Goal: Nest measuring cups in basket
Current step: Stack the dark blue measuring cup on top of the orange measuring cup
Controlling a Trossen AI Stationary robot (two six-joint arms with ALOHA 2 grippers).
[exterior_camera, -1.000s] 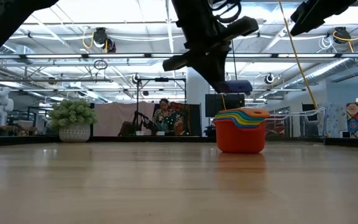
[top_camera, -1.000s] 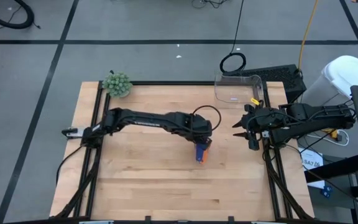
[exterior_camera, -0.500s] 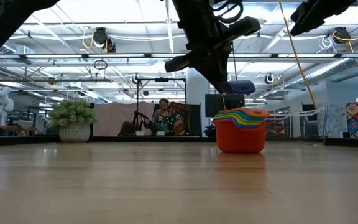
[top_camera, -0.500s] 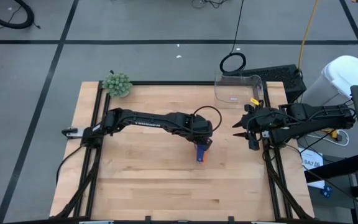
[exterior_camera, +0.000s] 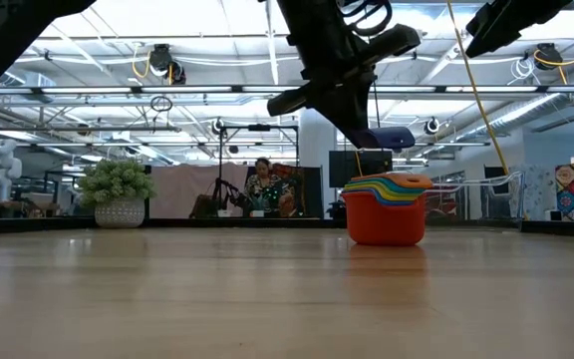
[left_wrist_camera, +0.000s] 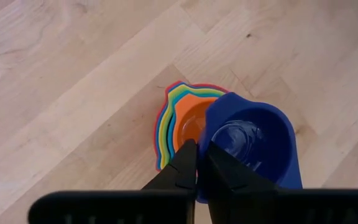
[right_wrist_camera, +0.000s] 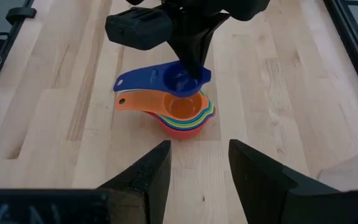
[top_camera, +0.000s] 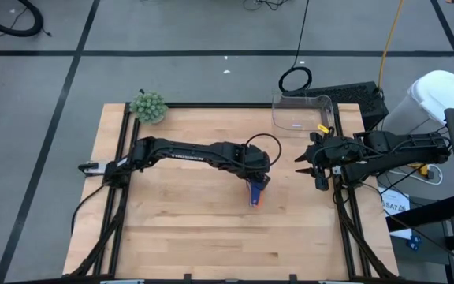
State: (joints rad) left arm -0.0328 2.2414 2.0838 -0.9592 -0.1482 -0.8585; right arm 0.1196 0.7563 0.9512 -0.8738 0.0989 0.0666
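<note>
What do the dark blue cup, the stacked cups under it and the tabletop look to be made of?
Dark blue cup: likely moulded plastic, glossy; light glints inside its bowl.
Stacked cups: seemingly the same plastic, with thin, even, brightly coloured rims.
Tabletop: wood, pale planks with visible grain and seams, matte.

Hanging above nested stack (right_wrist_camera: pixel 182 118) mid-table: dark blue cup (right_wrist_camera: pixel 178 79). Sitting at far right corner: clear basket (top_camera: pixel 303 112).

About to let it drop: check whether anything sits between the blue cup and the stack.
Nothing visible does. The left gripper holds the blue cup above the stack; only open air separates them, and the orange cup on top is empty.
</note>
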